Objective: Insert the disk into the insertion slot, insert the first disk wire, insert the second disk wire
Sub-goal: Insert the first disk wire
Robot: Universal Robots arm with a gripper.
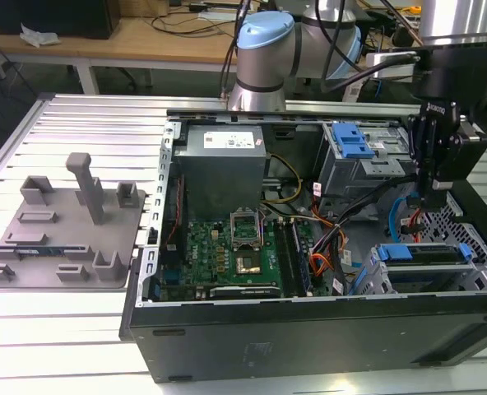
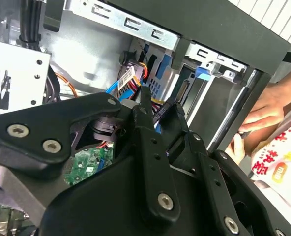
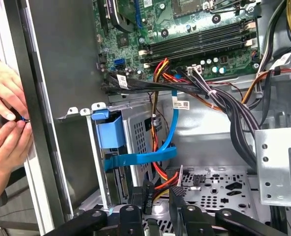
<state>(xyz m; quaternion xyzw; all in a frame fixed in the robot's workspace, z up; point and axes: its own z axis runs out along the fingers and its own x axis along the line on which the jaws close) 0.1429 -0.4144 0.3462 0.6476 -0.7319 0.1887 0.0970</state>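
We are looking at an open computer case (image 1: 309,337) lying on the slatted metal desk (image 1: 79,123), and we are taking its motherboard (image 1: 227,247) as our marker. Off the motherboard's side on the exterior view's right, the disk (image 1: 420,252) is already sitting in the insertion slot (image 1: 383,284), its blue carrier lying level within the grey cage. The pincer (image 1: 431,207) is hanging on that same side of the motherboard, over the wires just beside the slot (the arm is standing above the case). In the first wrist view a black plug (image 3: 148,191) on red and orange wires is sitting right at the pincer, but we cannot tell whether the pincer is clamped on it or standing apart. A blue cable (image 3: 174,123) is running from the motherboard's edge toward the carrier. A person's hands (image 3: 8,118) are held close together just outside the case wall, well away from the motherboard. On the motherboard's other side, out on the desk, a grey fixture tray (image 1: 62,230) is lying.
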